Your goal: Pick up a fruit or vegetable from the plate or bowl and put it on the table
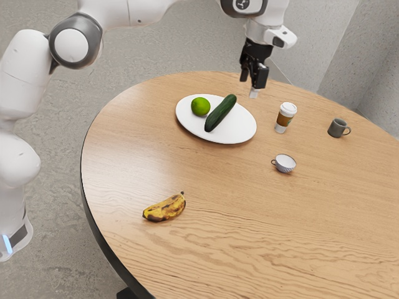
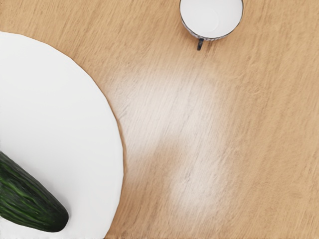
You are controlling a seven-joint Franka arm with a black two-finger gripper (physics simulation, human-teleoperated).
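The gripper (image 1: 252, 82) hung at the upper right of the exterior view's frame, its fingers apart with nothing between them. The cucumber (image 1: 221, 113) lay on the white plate (image 1: 235, 129), upper centre of that frame, with the lime (image 1: 200, 106) beside it, farther towards the exterior view's left.

What the next move turned on was the way from gripper to cucumber: down and towards the exterior view's left. The cucumber's long axis ran aslant, from an upper-right end, the one nearer the gripper, to a lower-left end. In the wrist view, one rounded end reached near the plate's rim, on the opposite side of that rim from the bare wood and the teacup (image 2: 212, 17).

Nothing had been lifted, so the task looked to be at its start. The cucumber seemed the handier choice; the hand would likely need to shift over the plate and close across the narrow width. Gripped off-centre, it might tip or roll into the lime. The bench (image 1: 218, 230) offered bare wood at the lower centre for setting it down.
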